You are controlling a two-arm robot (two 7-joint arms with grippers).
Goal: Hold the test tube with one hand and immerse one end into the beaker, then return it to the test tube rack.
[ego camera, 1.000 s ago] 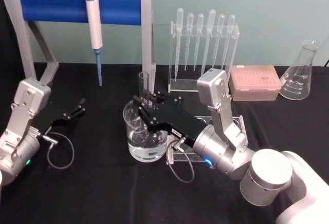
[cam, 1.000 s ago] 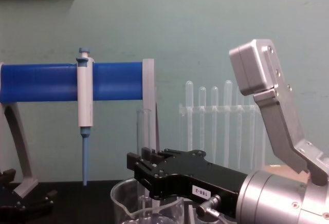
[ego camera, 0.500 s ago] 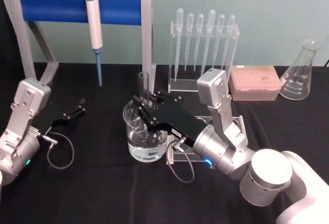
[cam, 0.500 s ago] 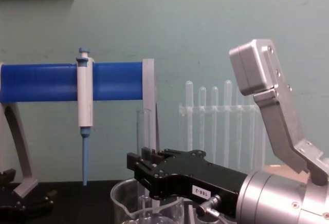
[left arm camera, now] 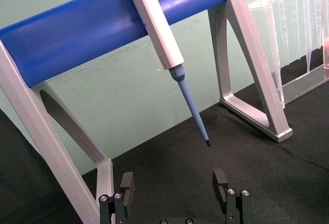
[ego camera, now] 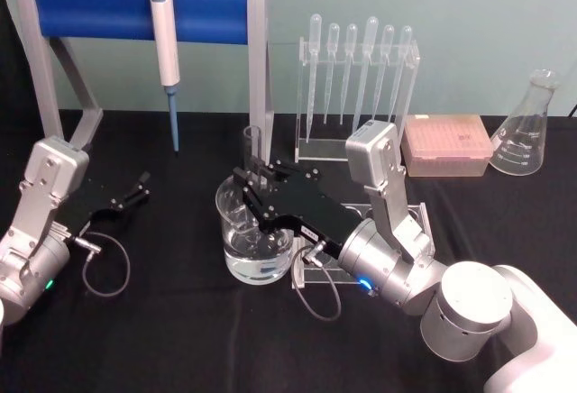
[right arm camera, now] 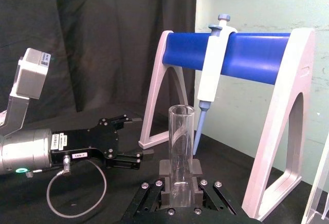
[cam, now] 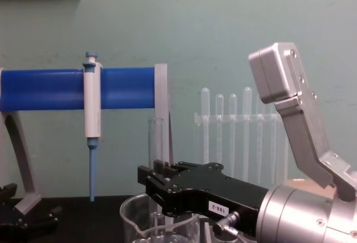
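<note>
Black worktop (ego camera: 180,321), left gripper (ego camera: 135,188) parked open at my left. Right gripper (ego camera: 255,181) clamps the test tube (ego camera: 253,145) upright, lower end inside the beaker (ego camera: 255,231) mid-worktop. My worry: lifting at a tilt could knock glass on the rim, or the tube slips through the pads.

a pale green wall (cam: 223,25) rises behind the black-clothed table (ego camera: 162,339).

White label on right gripper (cam: 158,186) body reads approx. "188-2"; other text illegible.
</note>
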